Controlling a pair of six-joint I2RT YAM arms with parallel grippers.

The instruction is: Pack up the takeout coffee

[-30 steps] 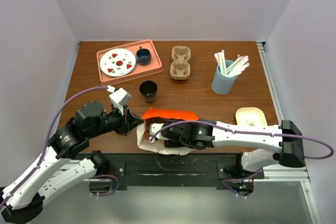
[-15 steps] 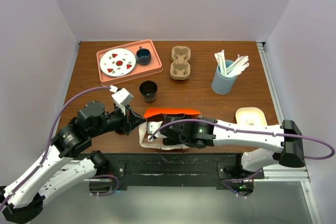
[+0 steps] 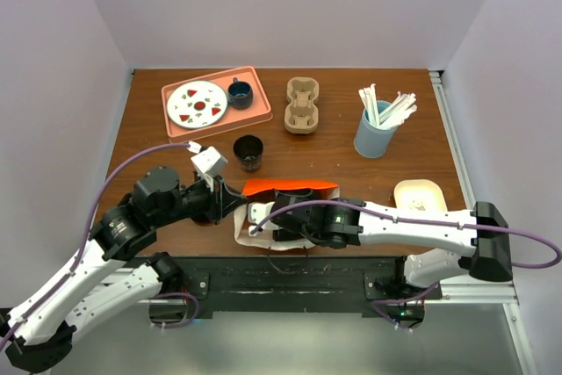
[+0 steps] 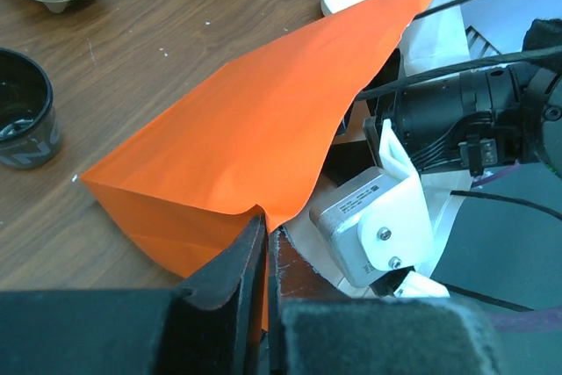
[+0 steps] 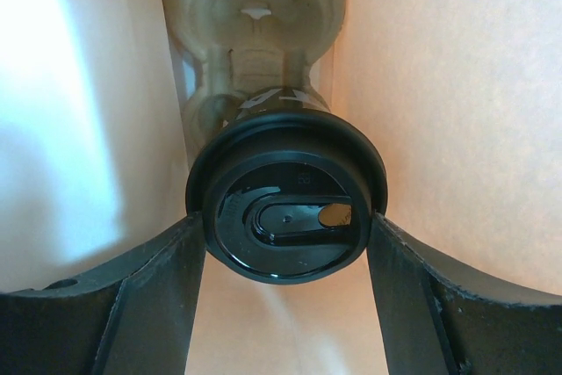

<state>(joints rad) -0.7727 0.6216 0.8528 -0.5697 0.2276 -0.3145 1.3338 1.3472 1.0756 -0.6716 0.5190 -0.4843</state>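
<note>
One takeout coffee (image 5: 285,208) inside orange bag (image 4: 263,129), right claw (image 5: 283,230) gripping it

Orange bag (image 4: 255,129) was matt paper, smooth with soft creases, takeout coffee (image 5: 285,212) lid at frame centre was glossy black plastic, table (image 4: 132,50) at upper left was brown wood, faintly scuffed, cup carrier (image 3: 302,104) looked rough moulded pulp.

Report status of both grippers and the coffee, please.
Left gripper pinching edge of orange bag. Right gripper inside bag, shut on lidded takeout coffee. Cup carrier just beyond cup.
</note>
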